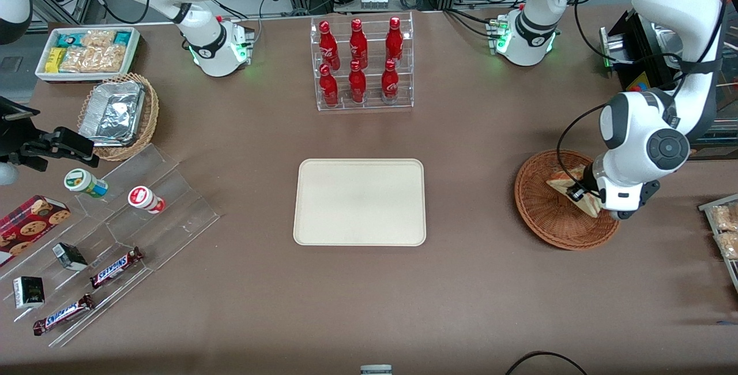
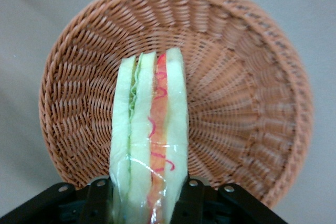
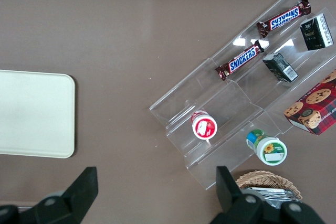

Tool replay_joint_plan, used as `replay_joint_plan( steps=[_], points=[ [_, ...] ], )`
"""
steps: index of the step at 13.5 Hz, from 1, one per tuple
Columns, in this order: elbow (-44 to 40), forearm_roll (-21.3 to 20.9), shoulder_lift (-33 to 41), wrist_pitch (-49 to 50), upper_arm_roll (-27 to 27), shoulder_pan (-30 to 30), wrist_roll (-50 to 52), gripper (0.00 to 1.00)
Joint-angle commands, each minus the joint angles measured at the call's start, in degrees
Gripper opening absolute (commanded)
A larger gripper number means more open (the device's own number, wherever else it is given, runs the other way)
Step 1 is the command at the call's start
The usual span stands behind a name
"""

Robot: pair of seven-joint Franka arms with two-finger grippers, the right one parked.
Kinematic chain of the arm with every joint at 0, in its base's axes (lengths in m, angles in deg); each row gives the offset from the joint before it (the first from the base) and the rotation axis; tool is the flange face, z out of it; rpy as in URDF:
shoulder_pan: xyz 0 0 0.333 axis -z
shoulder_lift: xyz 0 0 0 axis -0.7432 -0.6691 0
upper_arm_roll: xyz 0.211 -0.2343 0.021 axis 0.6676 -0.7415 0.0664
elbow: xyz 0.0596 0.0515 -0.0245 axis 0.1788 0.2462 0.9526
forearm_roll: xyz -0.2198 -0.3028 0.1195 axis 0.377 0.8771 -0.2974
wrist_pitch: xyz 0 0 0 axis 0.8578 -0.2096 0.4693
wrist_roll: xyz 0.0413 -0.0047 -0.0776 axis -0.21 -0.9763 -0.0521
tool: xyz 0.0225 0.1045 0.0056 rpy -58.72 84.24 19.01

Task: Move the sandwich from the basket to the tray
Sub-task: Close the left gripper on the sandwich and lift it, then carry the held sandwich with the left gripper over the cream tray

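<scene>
The tray sits mid-table, nearer the front edge. Toward the working arm's end stands the basket; over it the gripper has its fingers clamped on the sandwich.

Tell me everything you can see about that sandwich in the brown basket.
The sandwich is a triangular wedge of pale white bread with green filling in one layer and pink-red in another, apparently wrapped in clear film. It stands on edge, cut side up, over the reddish-brown woven basket toward the working arm's end of the table. The tool is shut on it, a black finger pressing each bread face. The cream tray lies bare.
</scene>
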Motion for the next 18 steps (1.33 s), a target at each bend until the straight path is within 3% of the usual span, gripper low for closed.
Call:
replay_joint_plan(
  steps=[1, 9, 12, 14, 18],
  points=[
    [-7.66, 0.06, -0.44, 6.93, -0.77, 2.07, -0.67, 0.38],
    [-18.48, 0.07, -9.74, 7.65, -1.83, 17.00, -2.69, 0.43],
    [-20.34, 0.33, -12.30, 7.13, -5.42, 19.48, -10.94, 0.44],
    [-23.66, 2.25, -15.62, 7.04, -8.41, 20.70, -10.52, 0.42],
    [-33.16, 4.81, -23.63, 6.95, -8.60, 25.63, -9.90, 0.41]
  ],
)
